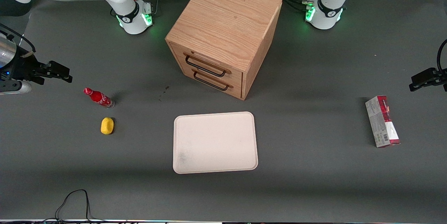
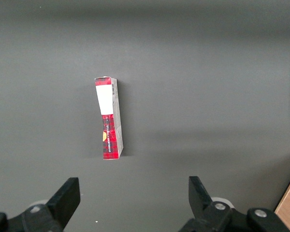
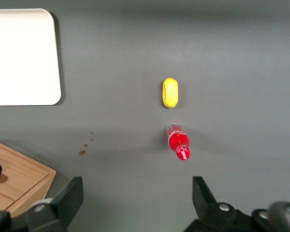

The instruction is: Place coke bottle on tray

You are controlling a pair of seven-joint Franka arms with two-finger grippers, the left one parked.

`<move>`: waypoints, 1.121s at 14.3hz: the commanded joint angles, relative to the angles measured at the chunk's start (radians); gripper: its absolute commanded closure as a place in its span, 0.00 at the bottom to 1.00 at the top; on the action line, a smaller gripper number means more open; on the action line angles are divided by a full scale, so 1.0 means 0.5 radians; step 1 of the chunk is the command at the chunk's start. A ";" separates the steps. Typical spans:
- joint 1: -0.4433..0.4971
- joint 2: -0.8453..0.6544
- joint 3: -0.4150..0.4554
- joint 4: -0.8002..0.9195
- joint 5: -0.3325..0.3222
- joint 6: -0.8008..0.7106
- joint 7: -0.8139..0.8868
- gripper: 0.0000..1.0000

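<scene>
Coke bottle (image 1: pixel 99 98) stands upright on the tabletop toward the working arm's end, red cap pointing up, clear base just clear of the yellow oval lump (image 1: pixel 107 125), which sits nearer the front camera. Your gripper (image 1: pixel 64 73) hangs above the tabletop near that end, fingers (image 3: pixel 70 195) spread wide and holding nothing. Tray (image 1: pixel 214 142) waits bare in the middle, in front of the wooden drawer cabinet (image 1: pixel 223 35). You should expect the bottle to be light, rigid and smooth, and standing upright it will likely tip over if nudged. Take it across the labelled body, fingers square to its length, not at the narrow neck.
</scene>
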 commanded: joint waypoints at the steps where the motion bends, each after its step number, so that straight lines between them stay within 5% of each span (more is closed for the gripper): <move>1: -0.028 0.048 0.046 0.083 0.042 -0.073 0.049 0.00; 16: -0.009 -0.013 0.028 0.071 0.014 -0.284 0.050 0.00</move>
